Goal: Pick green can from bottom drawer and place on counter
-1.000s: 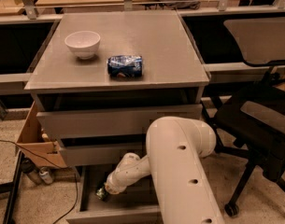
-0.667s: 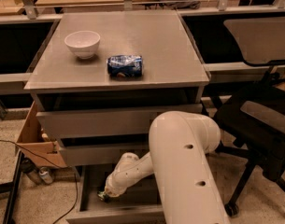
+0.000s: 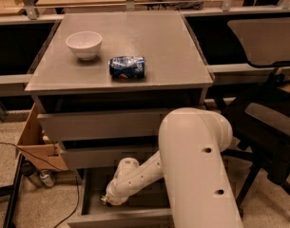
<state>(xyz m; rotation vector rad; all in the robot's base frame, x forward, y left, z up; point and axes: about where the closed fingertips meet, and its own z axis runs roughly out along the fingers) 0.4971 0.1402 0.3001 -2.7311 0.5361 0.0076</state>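
Observation:
The bottom drawer (image 3: pixel 87 196) is pulled open under the cabinet, and its grey front (image 3: pixel 120 219) shows at the lower edge. My white arm reaches down into it. My gripper (image 3: pixel 106 201) is low at the left side of the tray, mostly hidden by the wrist. The green can is not clearly visible. Only a small dark spot shows at the gripper's tip, and I cannot tell what it is. The counter (image 3: pixel 154 37) is the grey top of the cabinet, above the arm.
A white bowl (image 3: pixel 84 44) and a blue and silver can (image 3: pixel 128 67) lying on its side sit on the counter. An open cardboard box (image 3: pixel 37 144) and bottles (image 3: pixel 40 177) are on the floor at the left. A dark chair (image 3: pixel 273 122) stands at the right.
My arm has shifted a little to the right and the wrist has risen slightly in the bottom drawer. The things on the counter have not moved.

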